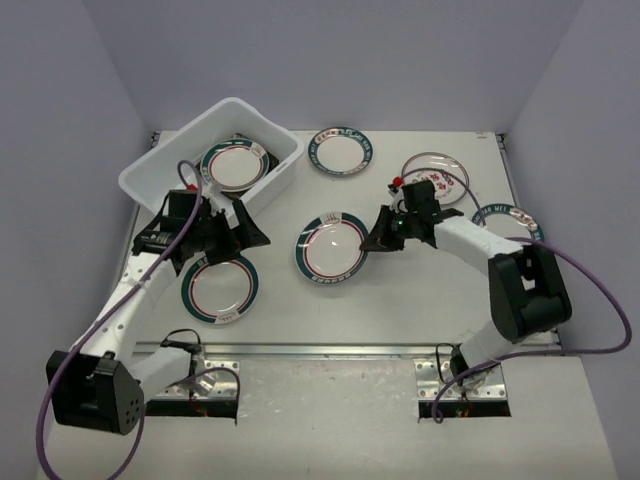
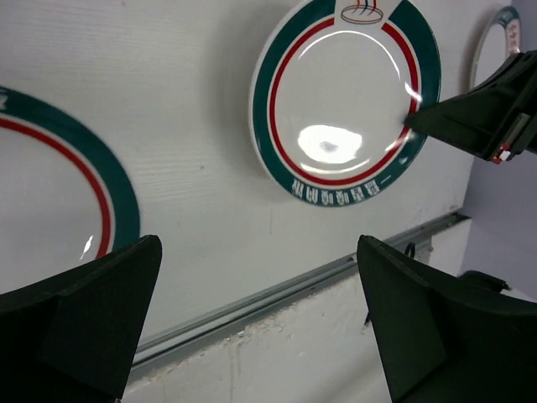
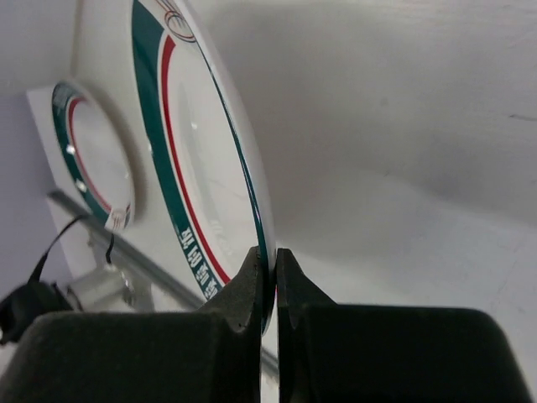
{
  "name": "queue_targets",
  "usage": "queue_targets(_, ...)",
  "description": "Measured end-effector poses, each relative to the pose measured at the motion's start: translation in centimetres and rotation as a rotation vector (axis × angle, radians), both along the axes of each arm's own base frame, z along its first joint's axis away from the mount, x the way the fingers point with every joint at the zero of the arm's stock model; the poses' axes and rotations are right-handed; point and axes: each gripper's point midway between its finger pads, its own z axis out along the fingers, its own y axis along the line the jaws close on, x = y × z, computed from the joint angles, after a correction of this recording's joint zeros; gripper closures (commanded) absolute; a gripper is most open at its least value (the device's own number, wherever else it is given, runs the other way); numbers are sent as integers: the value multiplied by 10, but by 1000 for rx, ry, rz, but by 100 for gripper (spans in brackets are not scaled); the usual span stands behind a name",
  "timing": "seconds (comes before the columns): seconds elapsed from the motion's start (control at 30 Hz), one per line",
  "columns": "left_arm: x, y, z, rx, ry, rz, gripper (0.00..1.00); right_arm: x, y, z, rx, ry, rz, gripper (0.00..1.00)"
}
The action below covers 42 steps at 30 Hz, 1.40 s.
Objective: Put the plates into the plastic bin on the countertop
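The white plastic bin (image 1: 170, 175) stands at the back left with a teal-and-red ringed plate (image 1: 235, 165) and part of another plate (image 1: 268, 160) inside. My right gripper (image 1: 375, 243) is shut on the right rim of a ringed plate (image 1: 332, 248) at mid-table, lifted on edge in the right wrist view (image 3: 210, 193). That plate also shows in the left wrist view (image 2: 344, 101). My left gripper (image 1: 250, 235) is open and empty above the countertop (image 1: 400, 310), just above another ringed plate (image 1: 220, 288). More plates lie at the back (image 1: 340, 152), the back right (image 1: 440, 178) and the right (image 1: 505, 220).
A metal rail (image 1: 330, 350) runs along the near edge of the table. Grey walls close in the left, back and right sides. Purple cables trail from both arms.
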Motion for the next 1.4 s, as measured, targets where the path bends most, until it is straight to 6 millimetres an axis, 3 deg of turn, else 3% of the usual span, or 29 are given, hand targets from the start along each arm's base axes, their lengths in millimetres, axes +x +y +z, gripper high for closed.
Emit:
queue_targets(0.17, 14, -33, -3, -132, -19, -142, 7, -42, 10, 61, 106, -40, 214, 100)
queue_targets(0.3, 17, -56, -4, -213, -26, -254, 37, -71, 20, 95, 237, -46, 289, 100)
queue_targets(0.37, 16, -64, -5, -253, -12, -297, 52, -77, 23, 104, 284, -50, 294, 100)
queue_targets(0.47, 12, -74, 1, -307, -21, -355, 62, -82, 27, 107, 322, -27, 280, 100)
queue_targets(0.53, 10, -79, 7, -335, -38, -388, 100, -83, 30, 108, 337, -9, 272, 100)
queue_targets(0.63, 6, -85, 16, -366, -63, -440, 100, -84, 35, 111, 348, -5, 271, 97)
queue_targets(0.67, 6, -87, 20, -372, -79, -456, 100, -84, 35, 111, 350, 8, 260, 78)
queue_targets(0.73, 10, -87, 27, -373, -110, -466, 100, -82, 35, 112, 354, 11, 248, 31)
queue_targets(0.77, 12, -88, 30, -372, -126, -469, 100, -81, 36, 112, 356, 10, 244, 19)
queue_targets(0.83, 19, -87, 35, -360, -141, -457, 100, -78, 37, 114, 354, -10, 243, 2)
queue_targets(0.9, 35, -82, 41, -307, -139, -391, 100, -73, 34, 114, 310, -21, 222, 1)
queue_targets(0.97, 62, -65, 54, -231, -162, -268, 100, -61, 22, 113, 213, -57, 163, 1)
queue_targets(1.0, 81, -46, 64, -192, -179, -160, 100, -54, 14, 113, 164, -81, 126, 1)
queue_targets(1.1, 131, 34, 93, -91, -242, 208, 100, -44, -18, 112, 40, -134, 20, 1)
queue_targets(1.2, 154, 115, 101, -10, -263, 556, 100, -48, -37, 108, -24, -146, -33, 1)
queue_targets(1.27, 164, 145, 91, 33, -224, 694, 100, -57, -39, 102, -27, -140, -28, 1)
queue_targets(1.4, 209, 167, 56, 82, -128, 786, 100, -82, -37, 84, 2, -94, 6, 1)
